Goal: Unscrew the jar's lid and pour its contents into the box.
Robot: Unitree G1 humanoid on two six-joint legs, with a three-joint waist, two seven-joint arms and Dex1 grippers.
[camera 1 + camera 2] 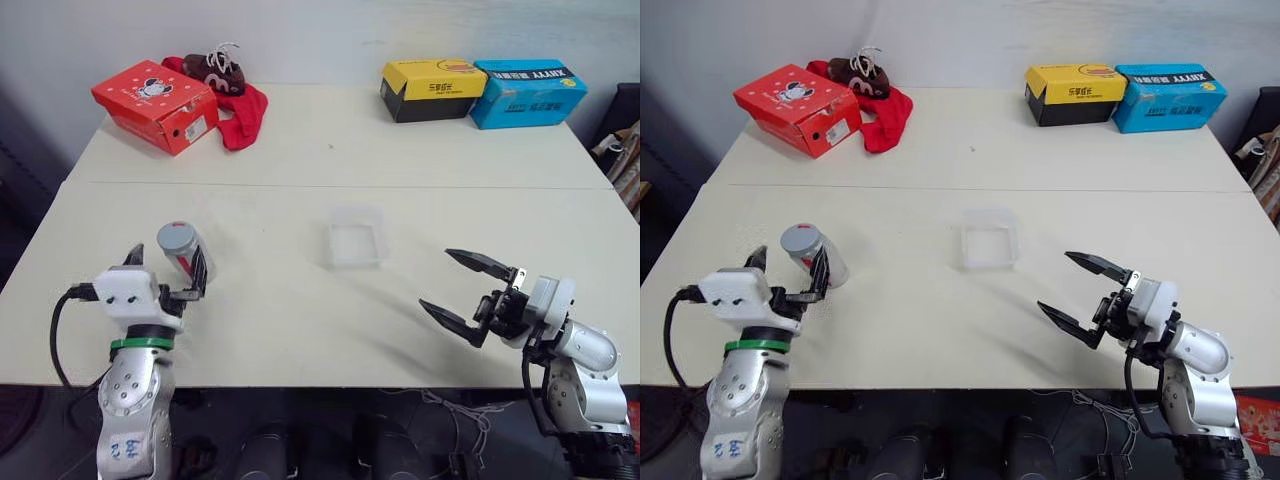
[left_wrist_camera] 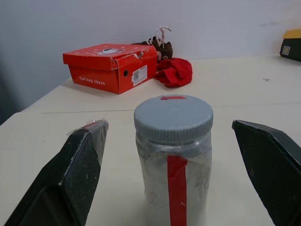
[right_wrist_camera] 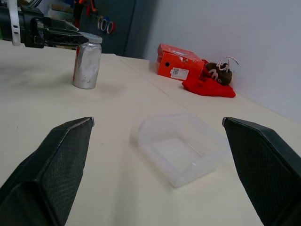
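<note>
blocking the jar point(image 1: 182, 250) base, left end effector point(image 1: 168, 275) gapes.

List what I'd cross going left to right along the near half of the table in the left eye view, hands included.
left hand → jar with its lid still on, standing between that hand's open fingers → box, clear and shallow → right hand, open above the table.

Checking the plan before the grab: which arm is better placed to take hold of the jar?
Left, probably. The left gripper already has its open jaws on either side of the jar, lid on. The right gripper hovers to the right of the box.
</note>
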